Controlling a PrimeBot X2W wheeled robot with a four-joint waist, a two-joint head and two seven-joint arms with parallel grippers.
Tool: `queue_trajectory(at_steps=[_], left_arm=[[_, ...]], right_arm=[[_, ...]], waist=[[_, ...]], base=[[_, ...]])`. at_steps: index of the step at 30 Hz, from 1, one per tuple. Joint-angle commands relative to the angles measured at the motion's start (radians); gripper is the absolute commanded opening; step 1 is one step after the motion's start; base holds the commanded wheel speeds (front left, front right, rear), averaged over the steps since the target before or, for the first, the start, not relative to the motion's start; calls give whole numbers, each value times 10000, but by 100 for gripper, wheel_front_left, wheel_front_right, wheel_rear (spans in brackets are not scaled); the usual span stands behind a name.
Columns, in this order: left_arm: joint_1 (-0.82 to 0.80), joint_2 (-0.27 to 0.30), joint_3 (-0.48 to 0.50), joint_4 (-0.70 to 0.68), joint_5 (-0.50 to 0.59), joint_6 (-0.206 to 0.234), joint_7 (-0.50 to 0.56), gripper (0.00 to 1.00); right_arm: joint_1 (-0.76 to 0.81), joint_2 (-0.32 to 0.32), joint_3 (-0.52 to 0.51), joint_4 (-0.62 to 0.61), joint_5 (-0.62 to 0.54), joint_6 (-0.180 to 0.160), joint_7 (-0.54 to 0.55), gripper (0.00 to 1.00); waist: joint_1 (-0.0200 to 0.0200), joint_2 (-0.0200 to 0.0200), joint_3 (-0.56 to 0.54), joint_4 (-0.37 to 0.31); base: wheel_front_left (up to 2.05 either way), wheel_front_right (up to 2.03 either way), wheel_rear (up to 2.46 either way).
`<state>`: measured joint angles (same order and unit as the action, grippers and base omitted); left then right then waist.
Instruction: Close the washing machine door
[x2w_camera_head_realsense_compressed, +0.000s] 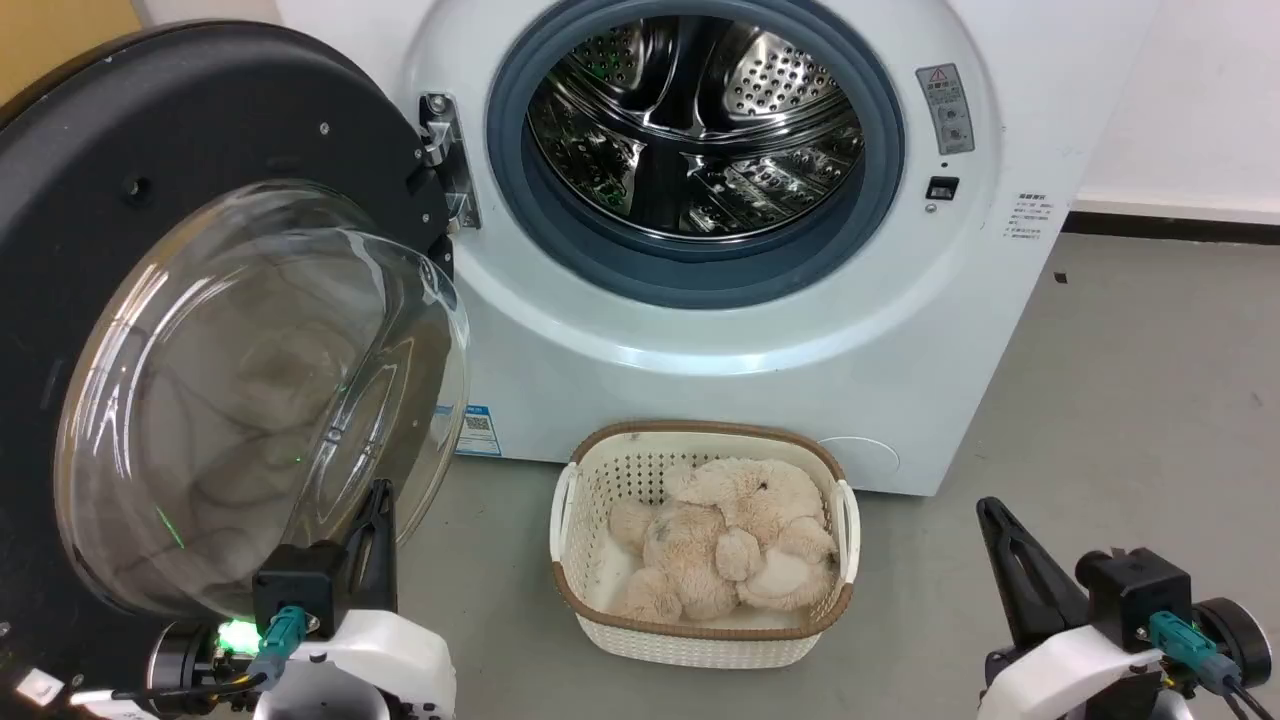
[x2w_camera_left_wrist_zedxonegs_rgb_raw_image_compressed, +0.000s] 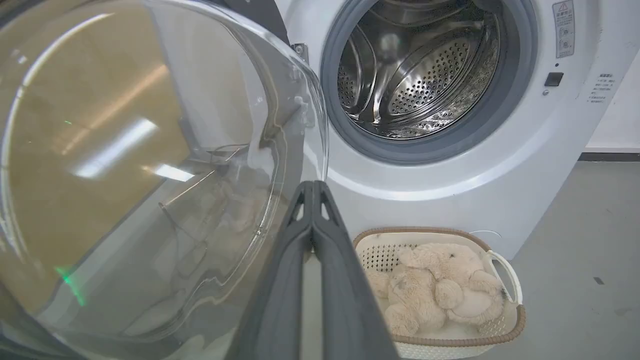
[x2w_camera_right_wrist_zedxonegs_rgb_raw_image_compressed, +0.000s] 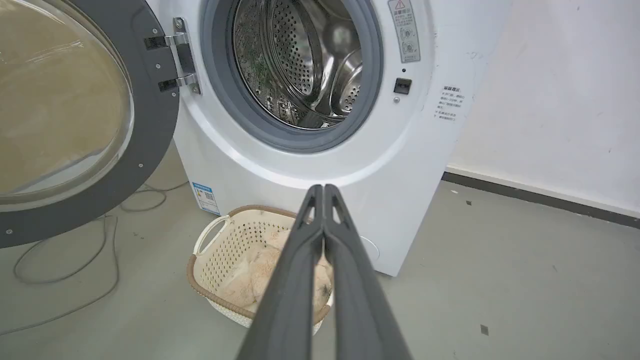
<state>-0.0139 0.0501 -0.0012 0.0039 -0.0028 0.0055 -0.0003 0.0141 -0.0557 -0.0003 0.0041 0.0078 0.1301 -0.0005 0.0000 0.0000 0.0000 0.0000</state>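
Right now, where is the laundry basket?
In the head view the basket stands on the floor at centre, before the washing machine and right of its open door.

Grey floor (x2w_camera_head_realsense_compressed: 1150, 400) meeting a white wall (x2w_camera_head_realsense_compressed: 1220, 90).
A dark skirting strip (x2w_camera_head_realsense_compressed: 1180, 228) is running along its foot; a thin cable (x2w_camera_right_wrist_zedxonegs_rgb_raw_image_compressed: 116, 230) is lying looped on the floor.
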Motion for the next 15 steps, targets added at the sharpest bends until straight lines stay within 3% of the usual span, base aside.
queue_trajectory(at_steps=[1, 10, 11, 15], left_arm=[[139, 1, 12, -39, 28, -55, 3, 0], [139, 1, 12, -39, 28, -55, 3, 0], [0, 0, 4, 0, 0, 0, 0, 100], [-1, 0, -5, 12, -2, 7, -4, 100]], right_arm=[[-141, 55, 3, -41, -78, 6, 5, 0], [-141, 55, 3, -41, -78, 6, 5, 0], [0, 0, 6, 0, 0, 0, 0, 100], [6, -2, 5, 8, 7, 0, -3, 100]], waist=[[0, 0, 0, 0], [0, 0, 0, 0], [0, 0, 0, 0], [0, 0, 0, 0]], base=[[0, 0, 0], [0, 0, 0], [0, 0, 0], [0, 0, 0]])
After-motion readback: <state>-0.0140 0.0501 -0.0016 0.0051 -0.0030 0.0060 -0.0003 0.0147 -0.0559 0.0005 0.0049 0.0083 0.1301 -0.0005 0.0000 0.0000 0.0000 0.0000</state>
